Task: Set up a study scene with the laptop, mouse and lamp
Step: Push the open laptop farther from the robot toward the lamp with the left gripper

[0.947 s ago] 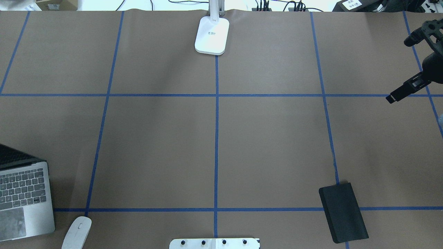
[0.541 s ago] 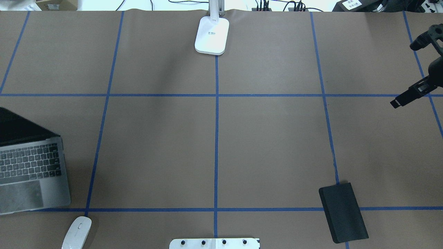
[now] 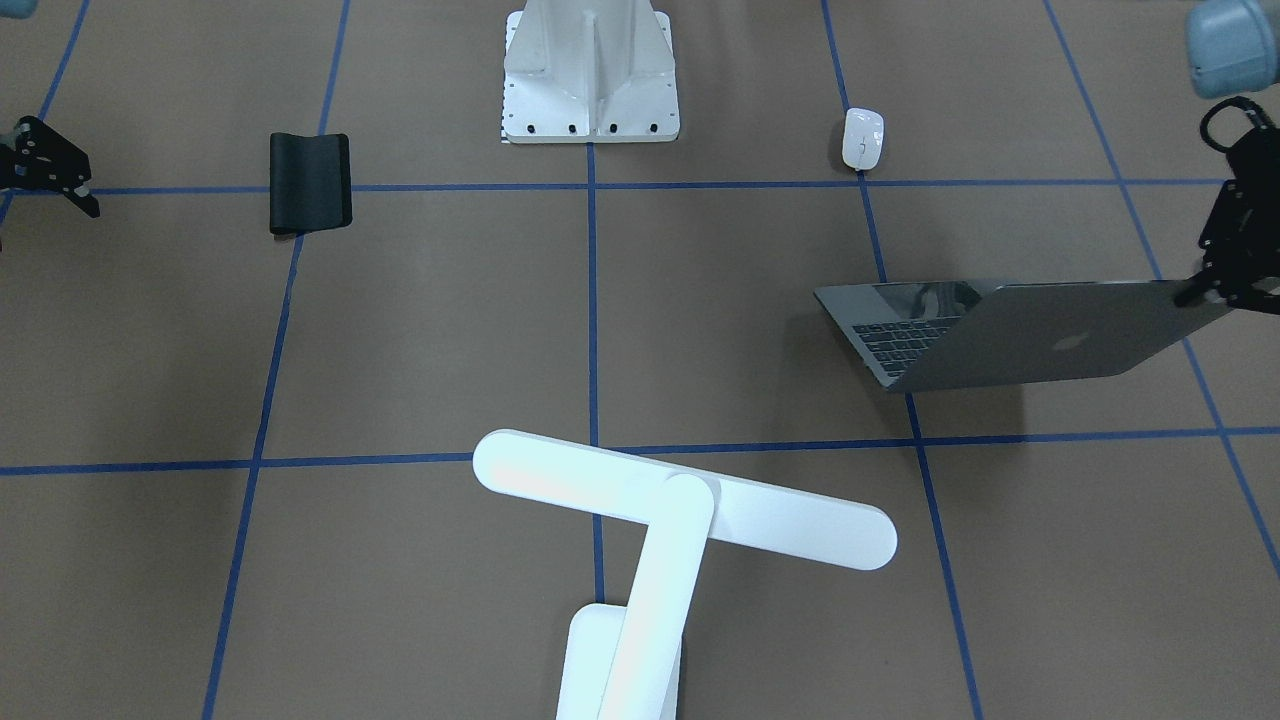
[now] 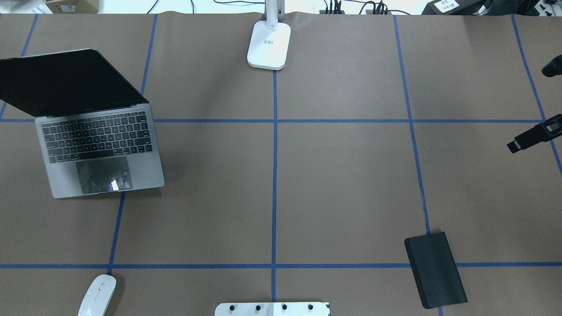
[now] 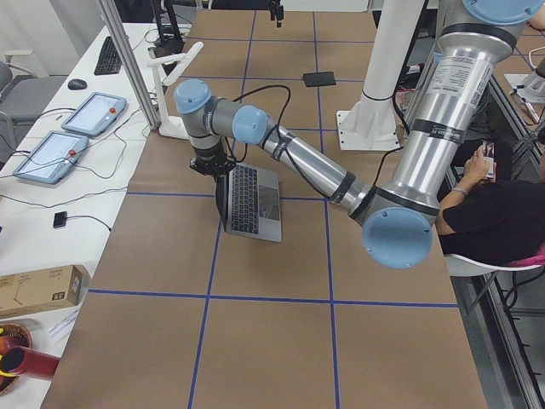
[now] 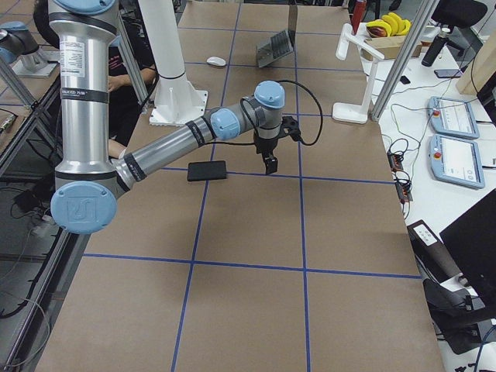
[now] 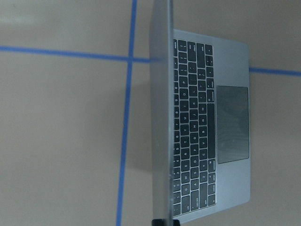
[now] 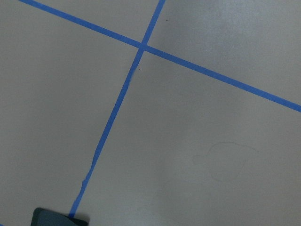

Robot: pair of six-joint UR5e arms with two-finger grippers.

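Item, the laptop [image 4: 99,149]: grey, open, screen dark, keyboard toward the robot, carried in the air over the robot's left half of the table [image 4: 342,184], above a crossing of blue tape lines. Item, the left gripper [image 3: 1200,290]: closed on the upper edge of the laptop lid, near one corner, the lid running edge-on through the wrist view. Item, the right gripper [image 4: 527,109]: fingers spread wide, holding nothing, hovering over the robot's right end of the table, well apart from every object. Item, the mouse [image 4: 97,295]: white, flat on the paper at the near edge, on the robot's left, apart from the laptop. Item, the lamp [image 4: 268,46]: white, upright at the middle of the far edge, its bar head reaching over the table. Item, a black pad [image 4: 435,270]: lying flat at the near right, across a tape line. Item, a white bolted pedestal [image 3: 590,70]: at the near edge, centre.
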